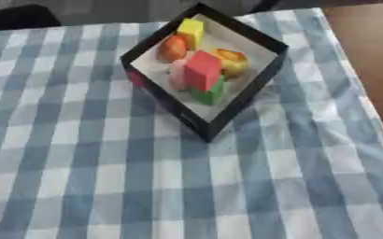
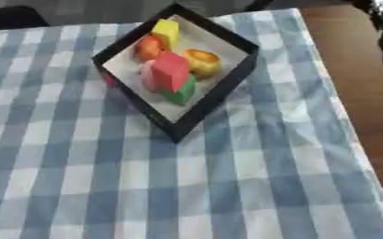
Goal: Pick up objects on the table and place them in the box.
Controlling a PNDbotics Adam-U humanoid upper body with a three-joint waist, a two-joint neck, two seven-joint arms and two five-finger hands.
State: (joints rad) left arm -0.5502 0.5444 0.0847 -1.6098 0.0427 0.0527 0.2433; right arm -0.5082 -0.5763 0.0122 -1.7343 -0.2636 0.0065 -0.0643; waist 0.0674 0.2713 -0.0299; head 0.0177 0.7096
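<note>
Black box (image 1: 227, 109) on my blue-checked tablecloth (image 1: 105, 177), far centre.
It holds a red block (image 1: 201, 70), green block (image 1: 209, 94), yellow block (image 1: 191, 31) and orange piece (image 1: 173, 48); part of one of my hands shows at the top right edge.

cloth (image 1: 88, 177): blue-white check | box (image 1: 219, 122): black | blocks: red (image 1: 201, 70), yellow (image 1: 191, 31), green (image 1: 209, 94)

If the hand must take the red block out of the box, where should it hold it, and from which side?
Probably from above, pinching the two free upper side faces of the red block. It lies tilted on top of the pile inside the box, over a green piece, with other pieces close around it, so a sideways approach looks blocked.
</note>
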